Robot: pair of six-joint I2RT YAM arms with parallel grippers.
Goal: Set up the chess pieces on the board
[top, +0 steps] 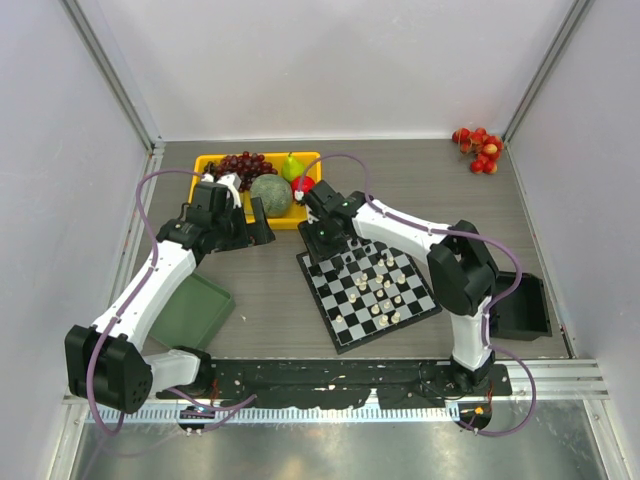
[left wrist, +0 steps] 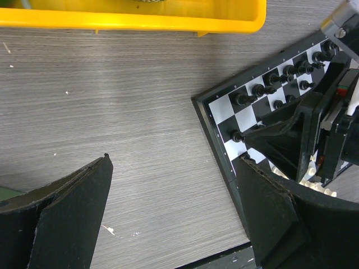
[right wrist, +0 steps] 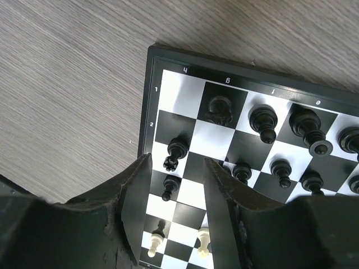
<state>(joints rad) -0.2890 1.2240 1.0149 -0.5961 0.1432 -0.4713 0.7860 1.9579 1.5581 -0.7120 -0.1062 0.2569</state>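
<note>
The board (top: 343, 328) lies tilted in front of the right arm. Black chess pieces (top: 352, 262) stand on its far side and cream-white ones (top: 386, 304) nearer the middle. My right gripper (top: 326, 240) hovers over the board's far-left corner. In the right wrist view it (right wrist: 176, 159) is open, with a black rook (right wrist: 175, 152) and a black pawn (right wrist: 168, 186) between its fingers, untouched. Two white pawns (right wrist: 152, 242) stand nearer. My left gripper (top: 262, 235) is open and empty over bare table (left wrist: 174, 162), just left of the board's edge (left wrist: 216, 129).
A yellow tray (top: 205, 160) with grapes, a pear and a green melon stands behind the grippers; its rim shows in the left wrist view (left wrist: 140, 21). A green tray (top: 195, 310) lies at the left. A black box (top: 522, 305) is at the right, red fruits (top: 478, 148) at the back right.
</note>
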